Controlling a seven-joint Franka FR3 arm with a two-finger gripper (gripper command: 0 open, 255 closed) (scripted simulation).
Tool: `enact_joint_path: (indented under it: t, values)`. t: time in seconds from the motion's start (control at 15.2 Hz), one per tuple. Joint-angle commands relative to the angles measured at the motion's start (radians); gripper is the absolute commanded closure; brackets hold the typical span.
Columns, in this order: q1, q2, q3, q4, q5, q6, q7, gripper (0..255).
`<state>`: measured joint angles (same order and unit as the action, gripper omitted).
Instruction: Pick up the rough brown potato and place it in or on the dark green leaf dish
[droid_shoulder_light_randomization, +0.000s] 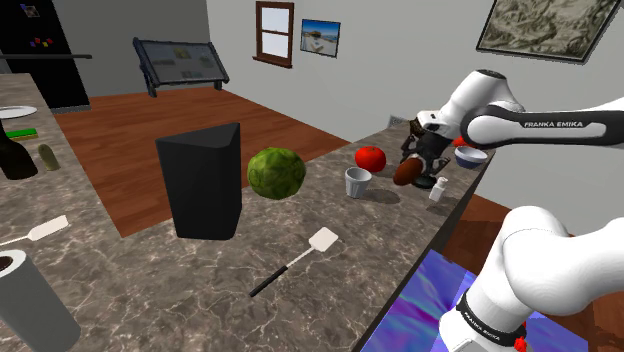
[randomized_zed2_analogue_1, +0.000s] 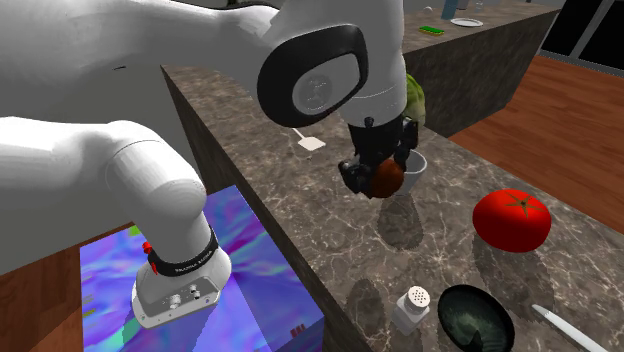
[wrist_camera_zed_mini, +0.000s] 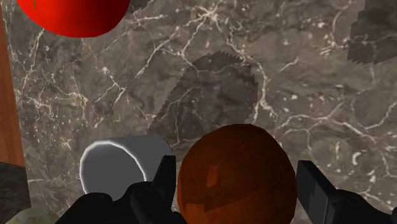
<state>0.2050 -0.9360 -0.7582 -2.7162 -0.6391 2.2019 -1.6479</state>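
The pale-veined stone counter (droid_shoulder_light_randomization: 200, 270) carries a tall black wedge-shaped block (droid_shoulder_light_randomization: 203, 185) with a green cabbage (droid_shoulder_light_randomization: 276, 172) just beside it, then a grey cup (droid_shoulder_light_randomization: 358, 181), a red tomato (droid_shoulder_light_randomization: 370, 158), a white shaker (droid_shoulder_light_randomization: 439, 187) just beside a dark green dish (randomized_zed2_analogue_1: 476, 318), and a white spatula (droid_shoulder_light_randomization: 295, 260) lying flat.

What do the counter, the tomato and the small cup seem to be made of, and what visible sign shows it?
Counter: dark stone, probably marble, from pale branching veins. Tomato: smooth red skin, faint sheen, dark stalk mark. Small cup: plain pale grey, matte; perhaps ceramic, left open.
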Motion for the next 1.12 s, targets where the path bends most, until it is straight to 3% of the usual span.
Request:
enact_joint_path:
  t: [0.0, 0.33, 0.59, 0.92, 1.06]
  values:
    - [0.014, 0.038, -0.058, 0.051, -0.008, 0.010, -0.050, 255]
    - [0.068, 0.113, -0.204, 0.182, -0.011, 0.020, -0.174, 255]
    - [0.142, 0.170, -0.331, 0.301, 0.002, 0.022, -0.271, 255]
    - [0.277, 0.226, -0.509, 0.470, 0.031, 0.011, -0.388, 255]
    - [0.364, 0.243, -0.609, 0.565, 0.045, -0.003, -0.443, 255]
